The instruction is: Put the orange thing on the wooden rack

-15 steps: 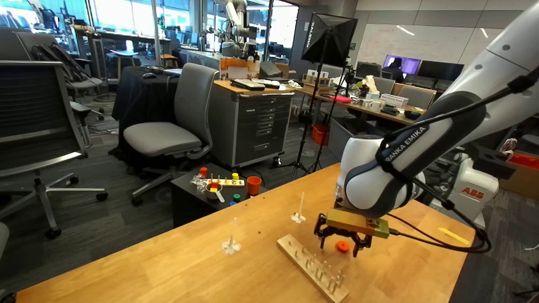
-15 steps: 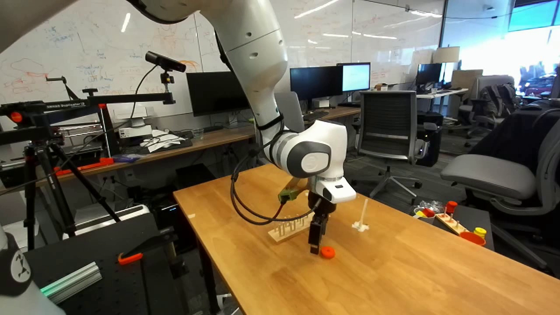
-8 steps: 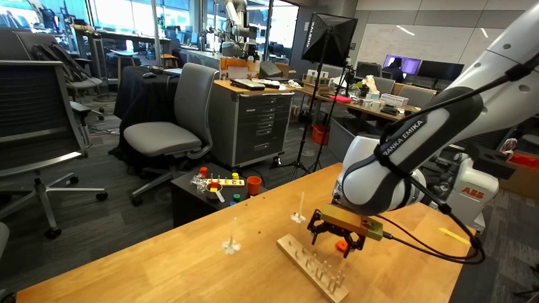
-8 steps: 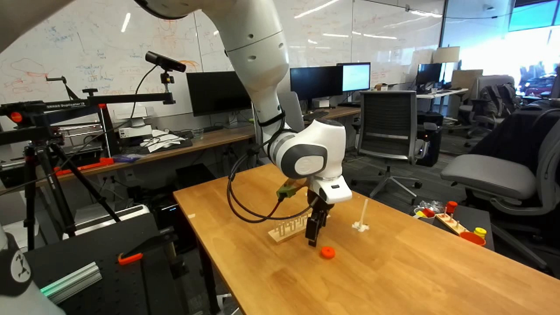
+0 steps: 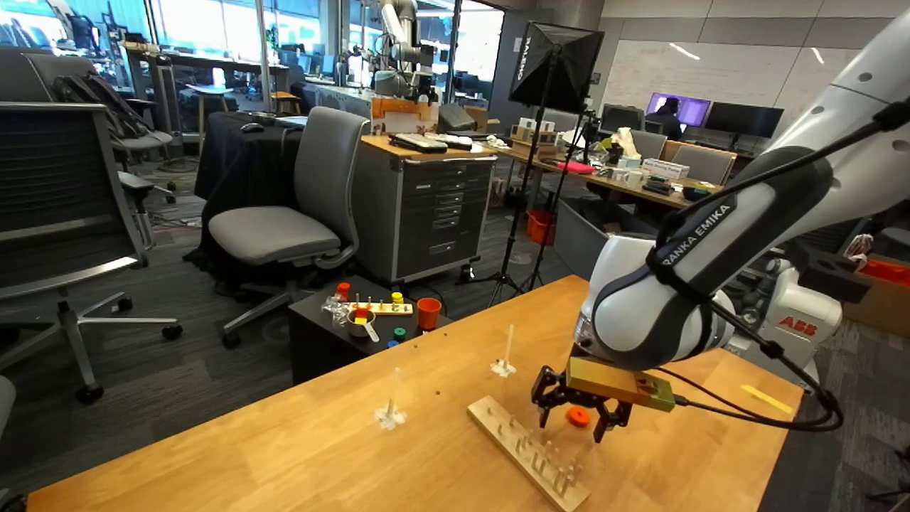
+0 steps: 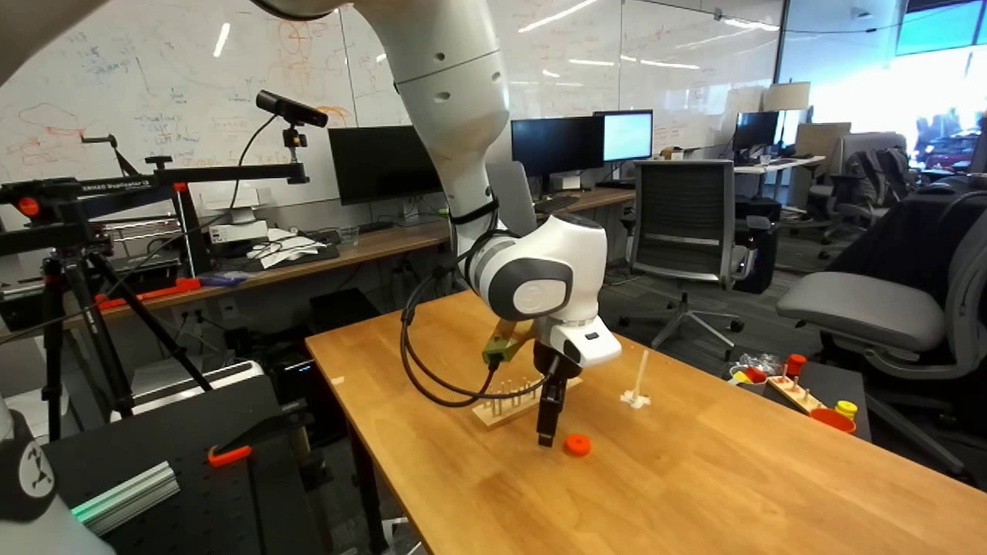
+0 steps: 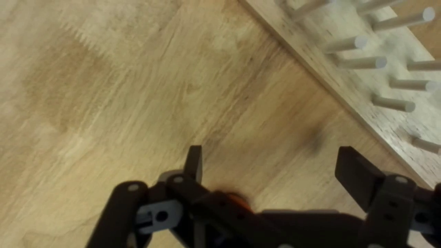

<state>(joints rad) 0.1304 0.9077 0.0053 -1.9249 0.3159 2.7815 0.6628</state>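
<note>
I have the gripper spread wide and holding nothing, which I judge leaves room to come down around the orange disc. That piece lies flat on the tabletop, a little below and right of centre in an exterior view, just to the right of the dark fingers with a gap showing, and near the wooden rack without touching it. In the wrist view only a sliver of orange peeps out at the bottom of the frame, mostly hidden by the gripper itself, so I take it I'm not lined up yet and should shift before lowering. The rack runs diagonally through the upper right of that view, its pegs standing up. The disc seems to have a hole or dip in its middle, so a peg is probably meant to seat it, though which one I can't say. Being so near, it should need only a short carry, but a low finger could snag those pegs. Around mid-frame in an exterior view, thin rods stand upright from whitish patches, likely tape to stop them toppling.
</note>
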